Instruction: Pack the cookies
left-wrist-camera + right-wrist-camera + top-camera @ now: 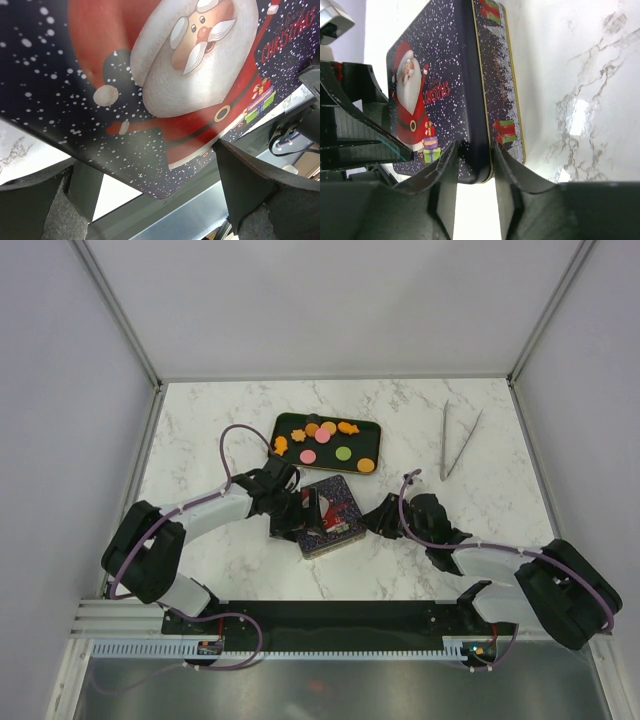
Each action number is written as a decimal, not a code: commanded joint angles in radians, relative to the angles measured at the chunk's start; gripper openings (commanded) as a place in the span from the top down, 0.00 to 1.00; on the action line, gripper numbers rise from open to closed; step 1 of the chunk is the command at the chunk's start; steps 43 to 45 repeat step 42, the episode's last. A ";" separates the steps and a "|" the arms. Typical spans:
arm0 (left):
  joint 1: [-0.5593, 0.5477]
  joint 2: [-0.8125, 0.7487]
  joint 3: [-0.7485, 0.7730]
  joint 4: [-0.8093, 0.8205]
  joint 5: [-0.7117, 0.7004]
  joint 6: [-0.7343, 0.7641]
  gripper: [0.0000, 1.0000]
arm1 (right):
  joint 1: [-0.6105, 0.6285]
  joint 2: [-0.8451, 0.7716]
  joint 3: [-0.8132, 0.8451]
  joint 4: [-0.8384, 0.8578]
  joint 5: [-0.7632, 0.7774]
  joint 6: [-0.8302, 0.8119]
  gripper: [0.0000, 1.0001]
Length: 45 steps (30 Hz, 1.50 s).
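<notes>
The cookies (323,437), orange, pink and green, lie on a black tray (366,441) at the back of the table. In front of it sits a dark blue Christmas tin with a Santa lid (335,520). My left gripper (288,505) is at the tin's left side. In the left wrist view the Santa lid (150,75) fills the frame and the left gripper (157,200) is open, its fingers wide either side of the tin's corner. My right gripper (383,520) is at the tin's right end. In the right wrist view it (475,160) pinches the rim of the tin's lid (440,75).
Metal tongs (444,440) lie on the marble table to the right of the tray. White walls enclose the table at the back and sides. A black strip and a rail run along the near edge by the arm bases.
</notes>
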 commanded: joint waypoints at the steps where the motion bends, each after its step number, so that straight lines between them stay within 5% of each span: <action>1: -0.020 -0.007 -0.017 0.093 0.004 0.012 0.05 | 0.029 -0.031 0.057 -0.422 0.014 -0.104 0.59; 6: -0.001 -0.060 -0.010 0.085 -0.002 0.037 0.05 | -0.008 -0.071 0.156 -0.491 -0.001 -0.135 0.29; 17: 0.109 -0.198 0.072 -0.025 -0.035 0.131 0.00 | -0.120 -0.100 0.450 -0.721 -0.015 -0.263 0.02; 28: 0.145 -0.361 0.201 -0.100 -0.130 0.226 0.00 | -0.160 -0.109 0.738 -0.824 0.116 -0.354 0.02; 34: 0.145 -0.444 0.213 -0.114 -0.151 0.250 0.00 | -0.160 -0.166 0.752 -0.838 0.300 -0.354 0.02; 45: 0.145 -0.490 0.187 -0.113 -0.134 0.258 0.00 | -0.160 -0.195 0.727 -0.838 0.351 -0.365 0.02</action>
